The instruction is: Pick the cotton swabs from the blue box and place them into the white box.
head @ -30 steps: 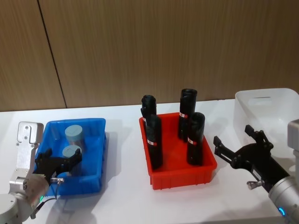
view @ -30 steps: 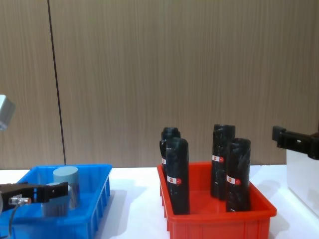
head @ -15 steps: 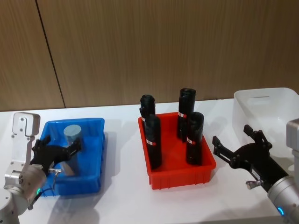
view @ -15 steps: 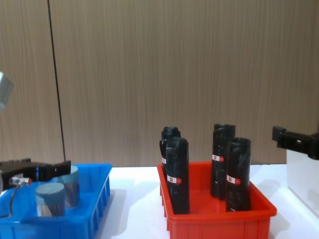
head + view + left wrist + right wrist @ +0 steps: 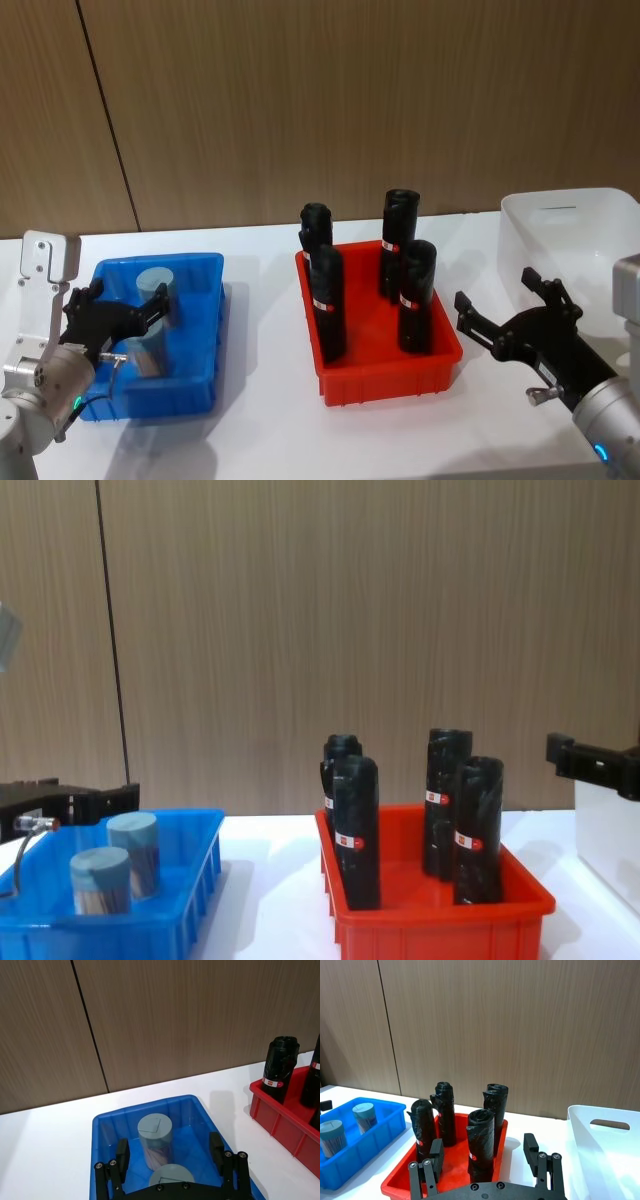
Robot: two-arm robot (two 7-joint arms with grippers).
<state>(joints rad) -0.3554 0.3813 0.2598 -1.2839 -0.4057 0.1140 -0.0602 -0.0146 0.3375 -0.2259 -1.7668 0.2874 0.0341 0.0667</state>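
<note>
The left gripper (image 5: 169, 1140) hangs over the blue box (image 5: 150, 1107). Its two fingers (image 5: 122, 1154) are spread wide and hold nothing. Two jars of swabs stand in the box, below the gripper. The near jar (image 5: 100, 880) sits right under the gap between the fingers. The far jar (image 5: 133, 850) stands just past the fingertips, close beside the near one.

The step now looks like a grab of the near jar. The best way is to go straight down, with the fingers wide until one is on each side of the jar. The jar should sit in the middle of the gap, so it does not tip when the fingers close. The grip should land on the clear side, under the lid, because the lid may pop off. A soft squeeze is enough, since the jar looks light and thin.

The far jar is so close that a finger could bump it on the way down. After the grab, a lift straight up clears the box wall.

The right gripper (image 5: 495, 287) waits with its fingers apart and empty. The red bin (image 5: 390, 375) with its tall black rolls (image 5: 418, 295) is just on its left. The white box (image 5: 570, 225) is just on its right, far from the left gripper.
</note>
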